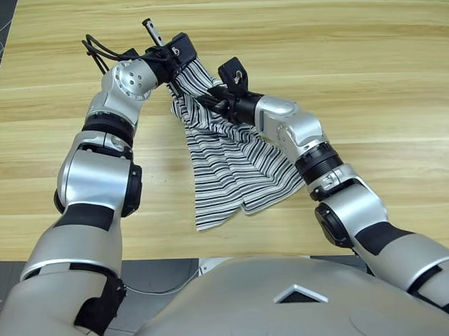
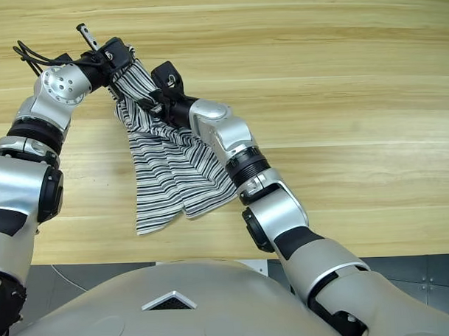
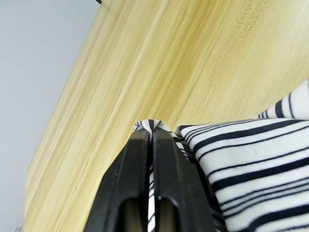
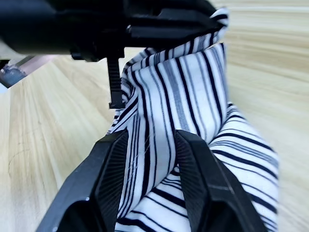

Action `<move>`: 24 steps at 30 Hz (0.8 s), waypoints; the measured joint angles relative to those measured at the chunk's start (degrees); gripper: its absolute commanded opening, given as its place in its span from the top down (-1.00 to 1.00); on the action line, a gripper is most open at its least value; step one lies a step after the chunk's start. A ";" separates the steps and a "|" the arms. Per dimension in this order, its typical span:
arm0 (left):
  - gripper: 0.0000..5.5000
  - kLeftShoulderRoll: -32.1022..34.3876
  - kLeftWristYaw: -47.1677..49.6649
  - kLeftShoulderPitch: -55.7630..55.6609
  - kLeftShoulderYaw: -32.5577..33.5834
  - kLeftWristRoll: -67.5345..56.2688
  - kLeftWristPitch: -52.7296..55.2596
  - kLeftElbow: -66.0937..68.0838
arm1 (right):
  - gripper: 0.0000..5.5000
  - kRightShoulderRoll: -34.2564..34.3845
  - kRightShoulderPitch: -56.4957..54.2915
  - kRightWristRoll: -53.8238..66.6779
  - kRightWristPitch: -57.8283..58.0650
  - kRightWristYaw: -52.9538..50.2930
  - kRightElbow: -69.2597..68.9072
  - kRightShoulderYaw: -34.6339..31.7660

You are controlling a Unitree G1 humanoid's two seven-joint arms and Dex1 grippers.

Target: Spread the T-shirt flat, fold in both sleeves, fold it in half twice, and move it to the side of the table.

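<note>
The wooden worktop takes up most of the head views. Bare wood runs broadly from 12 round to 3 o'clock. Its near edge lies at 6 o'clock, and its left edge shows at about 10 o'clock, with dark floor beyond.

The striped T-shirt is not flat. It is gathered into a rope at about 11 o'clock and fans out towards 6 o'clock, where its lower part rests on the wood just short of the near edge.

The left end effector is at the top of the bunch with its fingers pressed together on a fold of the cloth. The right end effector sits just beside it towards 5 o'clock. Its fingers are apart and a band of the shirt runs between them, seemingly not squeezed.

As I judge it, the main risk is that the whole garment depends on one small pinch. A tug from the right side could pull that fold free and drop the shirt in a heap. The two end effectors are also very close, so a careless move could knock them together or trap extra layers. The hem could slip over the 6 o'clock edge if the cloth is dragged that way. Spreading should go towards 1 to 3 o'clock, where there is room.
</note>
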 measured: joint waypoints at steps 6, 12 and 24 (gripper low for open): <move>0.96 -0.30 0.00 0.00 0.00 0.00 0.00 0.00 | 0.35 0.08 0.46 -0.26 -0.13 1.21 -0.01 5.04; 0.96 -0.59 0.00 0.00 0.00 0.00 0.01 0.00 | 0.53 0.11 0.60 -4.28 -3.40 -1.53 2.82 8.43; 0.96 -0.73 0.01 0.00 0.00 0.00 0.00 0.01 | 0.96 0.12 0.60 -7.46 -9.47 -4.68 5.03 8.35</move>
